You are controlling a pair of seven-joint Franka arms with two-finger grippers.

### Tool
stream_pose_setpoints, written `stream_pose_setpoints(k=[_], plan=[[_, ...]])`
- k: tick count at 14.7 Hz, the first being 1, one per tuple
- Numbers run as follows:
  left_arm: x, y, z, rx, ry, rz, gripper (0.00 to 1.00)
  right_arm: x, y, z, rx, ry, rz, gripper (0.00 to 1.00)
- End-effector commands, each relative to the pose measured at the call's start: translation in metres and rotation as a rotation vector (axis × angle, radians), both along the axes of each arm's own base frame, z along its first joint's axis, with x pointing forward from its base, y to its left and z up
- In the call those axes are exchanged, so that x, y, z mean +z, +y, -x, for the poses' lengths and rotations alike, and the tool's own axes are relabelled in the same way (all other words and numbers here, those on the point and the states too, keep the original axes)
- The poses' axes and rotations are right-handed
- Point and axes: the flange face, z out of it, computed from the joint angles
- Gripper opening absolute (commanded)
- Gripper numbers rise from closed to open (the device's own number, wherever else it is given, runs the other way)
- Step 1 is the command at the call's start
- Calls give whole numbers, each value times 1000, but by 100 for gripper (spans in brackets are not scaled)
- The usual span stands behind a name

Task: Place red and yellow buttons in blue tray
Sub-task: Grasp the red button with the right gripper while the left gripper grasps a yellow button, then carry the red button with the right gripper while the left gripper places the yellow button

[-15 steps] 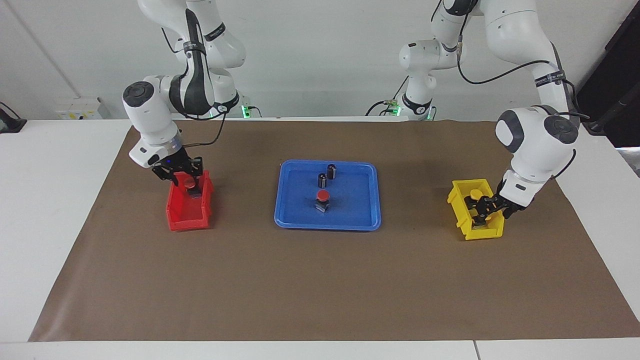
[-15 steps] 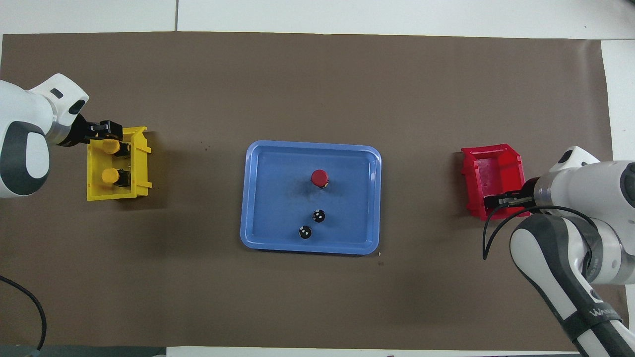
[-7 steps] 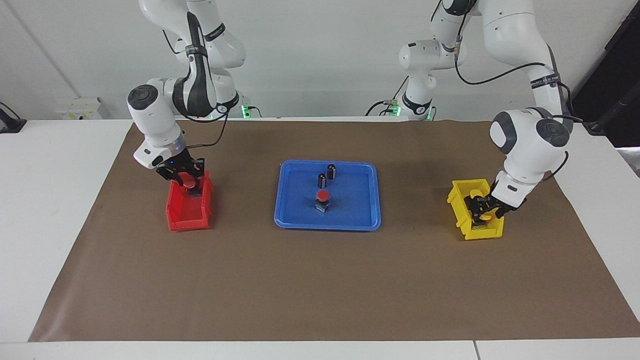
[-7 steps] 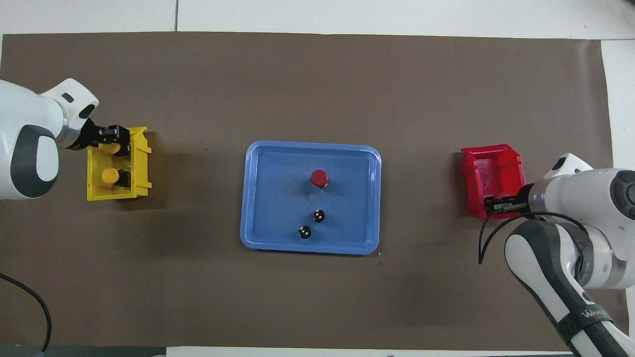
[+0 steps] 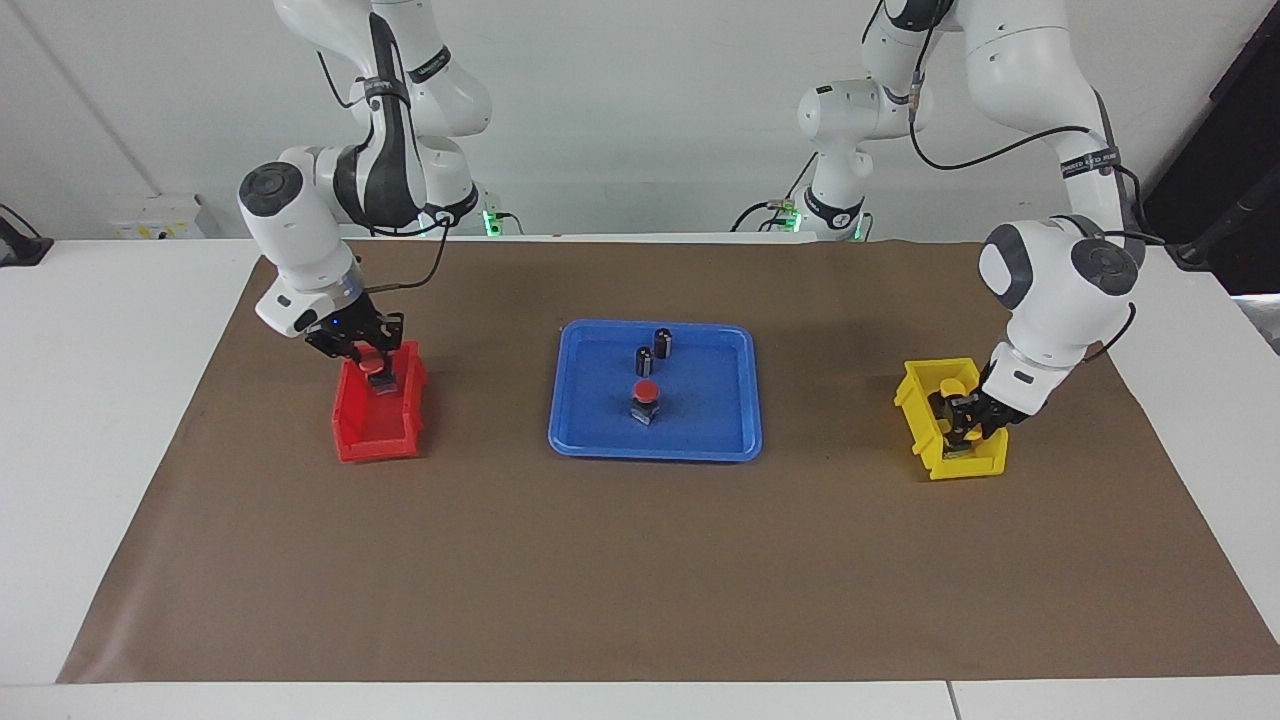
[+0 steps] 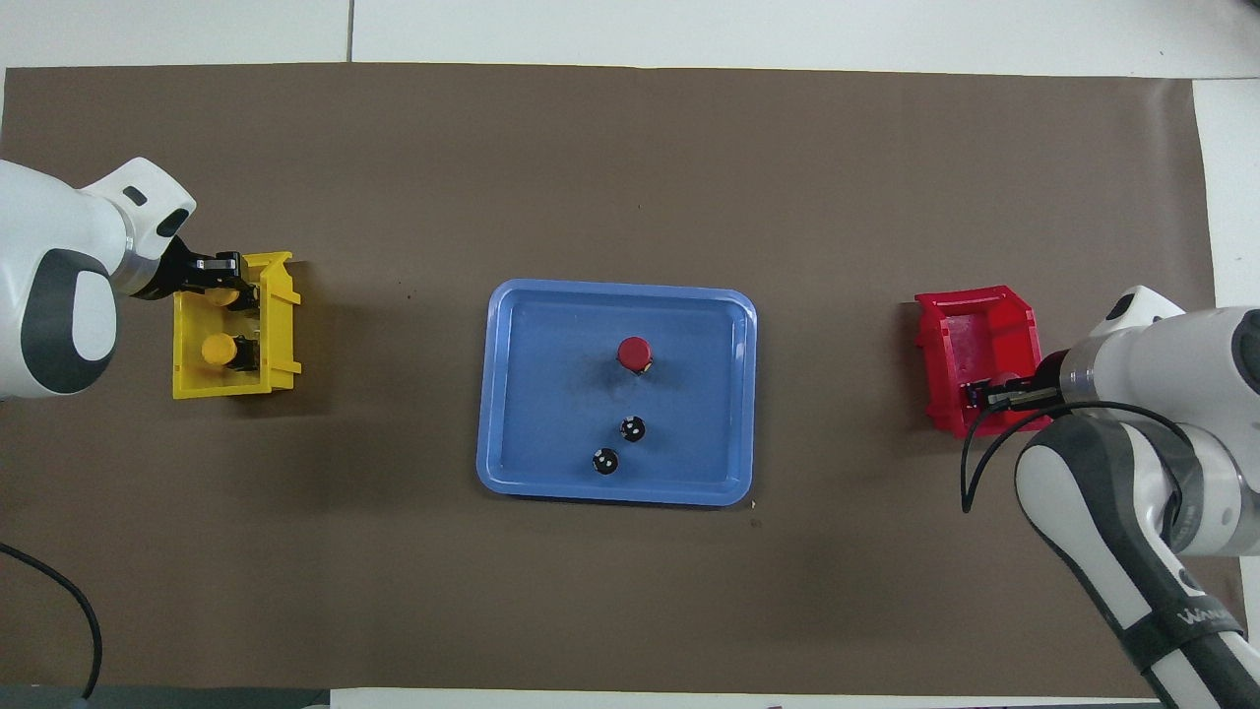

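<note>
The blue tray (image 5: 720, 400) (image 6: 536, 394) lies mid-table with one red button (image 5: 646, 392) (image 6: 634, 352) standing in it. My right gripper (image 5: 374, 366) (image 6: 992, 392) is down in the red bin (image 5: 372, 430) (image 6: 975, 330), shut on the other red button (image 5: 372, 364). My left gripper (image 5: 962, 422) (image 6: 219, 268) is down in the yellow bin (image 5: 935, 450) (image 6: 281, 335), at a yellow button (image 6: 225, 294). The second yellow button (image 6: 218, 349) stands in the same bin, nearer to the robots.
Two capless black cylinders (image 5: 663, 342) (image 5: 644, 360) stand in the tray, nearer to the robots than the red button; they also show in the overhead view (image 6: 633, 428) (image 6: 604, 461). A brown mat (image 5: 640, 560) covers the table.
Both wrists have shifted slightly over their bins. The red button has moved a little with my right gripper. The tray's contents have not moved.
</note>
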Motion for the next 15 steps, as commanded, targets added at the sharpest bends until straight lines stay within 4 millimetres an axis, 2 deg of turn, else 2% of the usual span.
stream_pose_setpoints(k=[1, 3, 4, 5, 7, 8, 9, 10, 12, 13, 15], plan=[[48, 0, -7, 11, 57, 6, 1, 55, 50, -45, -48, 35, -6, 27], [124, -13, -18, 12, 115, 5, 1, 87, 120, -63, -115, 25, 10, 27], [137, -46, -22, 31, 124, 3, 1, 96, 154, -67, -167, 5, 6, 27], [135, -89, -22, 83, 108, 3, 1, 95, 183, -65, -204, -14, 0, 27], [112, -173, -1, 158, 65, 11, 1, 78, 243, -61, -234, -56, -22, 28], [102, -208, 12, 173, 50, 20, 1, 66, 265, -59, -256, -78, -36, 28], [84, -250, 29, 184, 39, 30, 1, 49, 272, -52, -264, -84, -40, 28], [72, -280, 42, 200, 26, 47, 1, 36, 274, -45, -259, -89, -44, 29], [48, -328, 67, 210, 27, 58, 1, 11, 300, -28, -215, -87, -44, 30], [37, -343, 80, 218, 34, 62, 1, -8, 306, -27, -211, -80, -35, 30], [16, -372, 99, 199, 51, 63, 1, -25, 306, -23, -217, -74, -31, 30]])
